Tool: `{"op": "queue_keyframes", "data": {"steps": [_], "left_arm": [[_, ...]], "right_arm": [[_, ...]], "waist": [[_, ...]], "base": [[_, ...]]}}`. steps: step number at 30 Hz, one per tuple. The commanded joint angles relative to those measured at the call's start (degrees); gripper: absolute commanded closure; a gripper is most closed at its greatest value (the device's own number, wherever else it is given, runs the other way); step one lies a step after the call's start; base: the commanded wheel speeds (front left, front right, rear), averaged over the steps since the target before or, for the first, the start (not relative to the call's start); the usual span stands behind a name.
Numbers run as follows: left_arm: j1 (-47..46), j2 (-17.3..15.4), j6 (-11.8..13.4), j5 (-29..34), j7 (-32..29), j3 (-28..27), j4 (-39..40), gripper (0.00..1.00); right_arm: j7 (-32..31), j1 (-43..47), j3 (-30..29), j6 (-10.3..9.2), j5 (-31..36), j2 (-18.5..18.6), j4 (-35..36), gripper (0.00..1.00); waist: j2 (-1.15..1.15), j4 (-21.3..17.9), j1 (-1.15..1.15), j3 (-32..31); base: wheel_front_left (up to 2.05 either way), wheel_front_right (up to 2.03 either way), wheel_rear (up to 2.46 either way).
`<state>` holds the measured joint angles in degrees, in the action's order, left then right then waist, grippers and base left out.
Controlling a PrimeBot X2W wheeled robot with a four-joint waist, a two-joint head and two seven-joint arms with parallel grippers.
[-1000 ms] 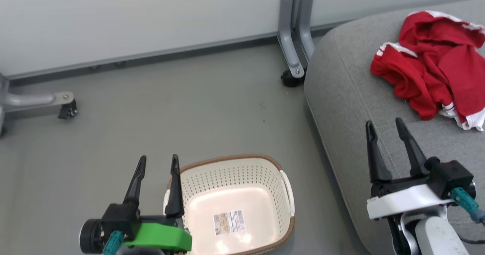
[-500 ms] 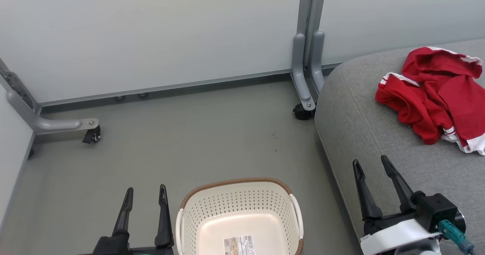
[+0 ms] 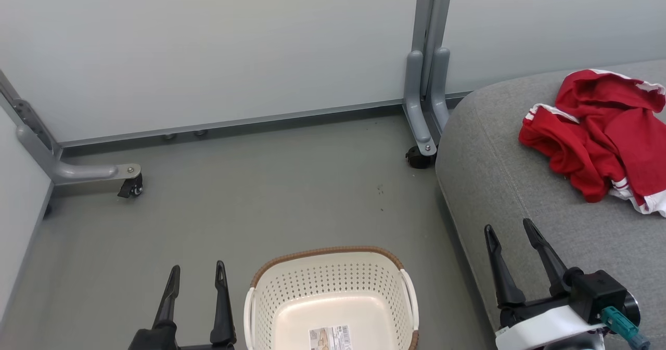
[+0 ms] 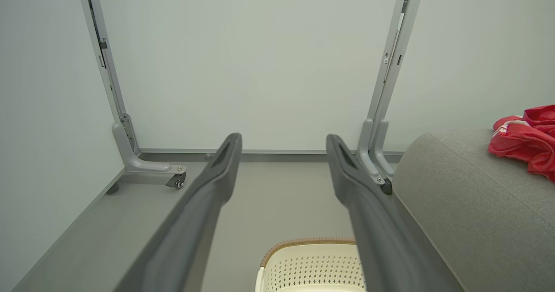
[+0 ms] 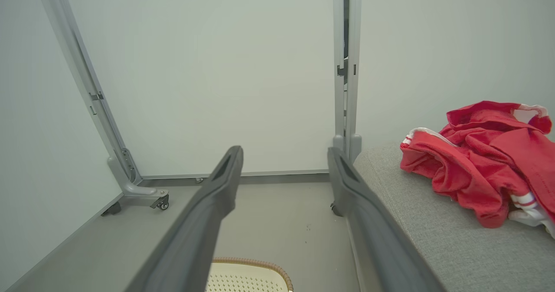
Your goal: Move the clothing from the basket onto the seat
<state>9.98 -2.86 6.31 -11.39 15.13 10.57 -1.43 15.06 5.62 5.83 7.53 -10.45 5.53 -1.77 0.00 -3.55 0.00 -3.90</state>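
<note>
**Clothing location and handling: garments on seat, both grippers empty**

The crumpled red sports clothing with white trim [image 3: 598, 137] lies heaped on the large rounded grey woven-fabric seat [image 3: 520, 194], to the right of and beyond the oval cream perforated plastic basket with brown rim [image 3: 325, 249], whose floor bears a printed label [image 3: 330, 336]. The left gripper [image 3: 197, 266], just left of the basket, and the right gripper [image 3: 508, 224], right of the basket, have fingers spread and hold nothing. Handling estimate: light, limp, non-fragile fabric that drapes and trails; pinch a raised fold atop the heap.
</note>
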Motion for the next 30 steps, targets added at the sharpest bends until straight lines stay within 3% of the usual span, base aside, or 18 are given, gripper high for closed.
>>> {"op": "queue_keyframes", "data": {"steps": [1,25,26,30], "left_arm": [[0.90,-0.07,0.02,0.07,0.01,-0.20,-0.13,0.00],[1.39,-0.07,-0.36,1.12,0.01,-0.10,-1.15,0.00],[0.44,0.00,-0.53,0.87,0.00,0.08,-1.10,1.00],[0.47,0.01,-0.53,0.62,-0.03,0.48,-3.13,1.00]], "right_arm": [[0.16,0.73,-0.30,-0.08,0.12,-0.20,0.15,0.00],[0.16,1.30,-0.01,-0.08,0.26,0.04,0.29,0.00],[0.00,0.67,0.06,0.00,0.02,-0.17,0.05,1.00],[-0.12,1.51,0.30,0.00,-0.20,-0.48,-2.01,1.00]], "waist": [[0.00,0.08,0.00,0.00],[0.00,1.01,0.00,-0.35],[0.00,1.02,0.00,-0.34],[0.00,1.03,0.00,-0.33]], "base": [[0.00,0.00,0.00],[0.00,0.00,0.00],[0.00,0.00,0.00],[0.00,0.00,0.00]]}}
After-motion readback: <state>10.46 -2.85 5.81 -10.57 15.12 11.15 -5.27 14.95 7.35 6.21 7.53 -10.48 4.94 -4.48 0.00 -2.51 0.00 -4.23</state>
